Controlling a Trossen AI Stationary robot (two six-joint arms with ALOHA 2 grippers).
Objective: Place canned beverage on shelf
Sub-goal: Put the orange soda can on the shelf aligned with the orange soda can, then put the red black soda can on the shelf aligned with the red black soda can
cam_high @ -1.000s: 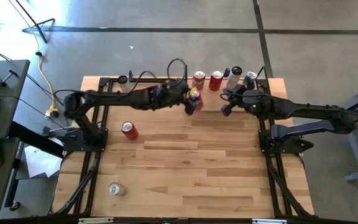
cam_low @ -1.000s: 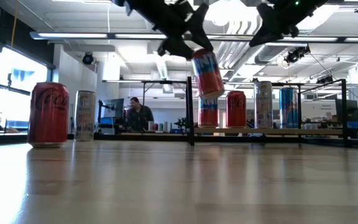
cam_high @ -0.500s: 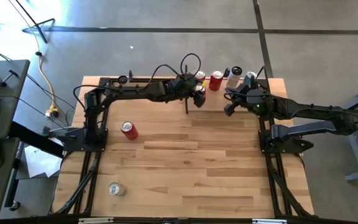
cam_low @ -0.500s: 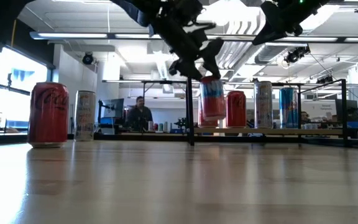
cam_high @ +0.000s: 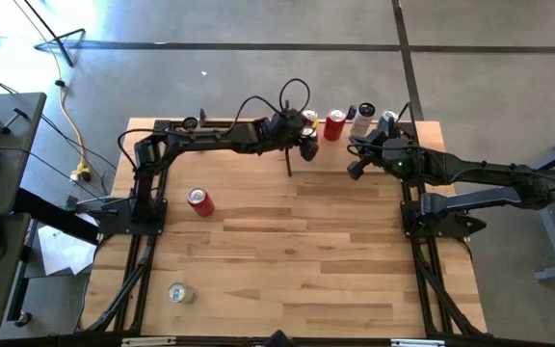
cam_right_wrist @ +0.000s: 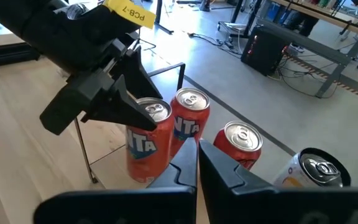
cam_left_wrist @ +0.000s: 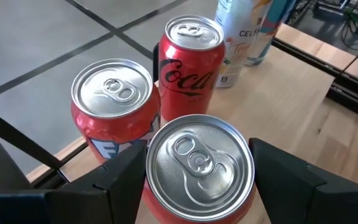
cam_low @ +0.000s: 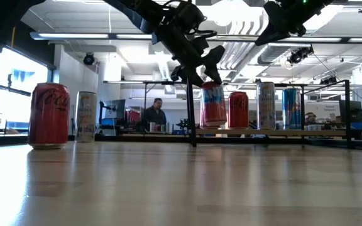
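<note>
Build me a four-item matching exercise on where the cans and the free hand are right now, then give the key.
Things:
1. orange can
2. red cola can
3. pale can
4. right hand

Places:
A. alone near the tabletop's front-left corner
B. between the fingers of the left hand, on the shelf
C. in the air beside the shelf, holding nothing
D. upright on the tabletop, close to the left arm's base

Pairs: 1-B, 2-D, 3-A, 4-C
</note>
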